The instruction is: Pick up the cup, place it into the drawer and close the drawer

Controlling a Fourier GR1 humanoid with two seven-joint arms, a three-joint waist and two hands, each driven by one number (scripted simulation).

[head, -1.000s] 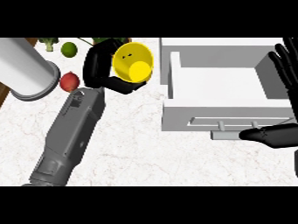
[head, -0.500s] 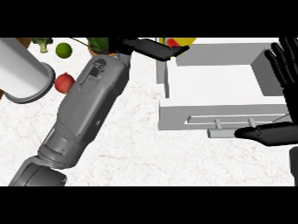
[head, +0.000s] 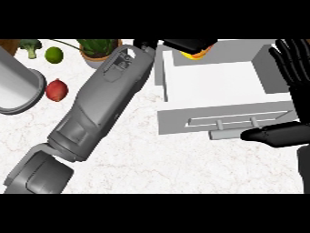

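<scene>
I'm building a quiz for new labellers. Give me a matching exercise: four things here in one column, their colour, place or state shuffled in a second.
1 cup
2 lime
3 drawer
4 right hand

A fingers straight, at the right edge
B green, beside the broccoli
C white, pulled out
D yellow, held by the left hand

Pairs: 1-D, 2-B, 3-C, 4-A

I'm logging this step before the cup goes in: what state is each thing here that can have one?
drawer: pulled open, front and handle towards the robot.
cup: yellow, held up at the drawer's far end, mostly hidden by the hand.
left hand: fingers curled round the cup.
right hand: open, fingers up, resting at the view's right beside the drawer.
</scene>
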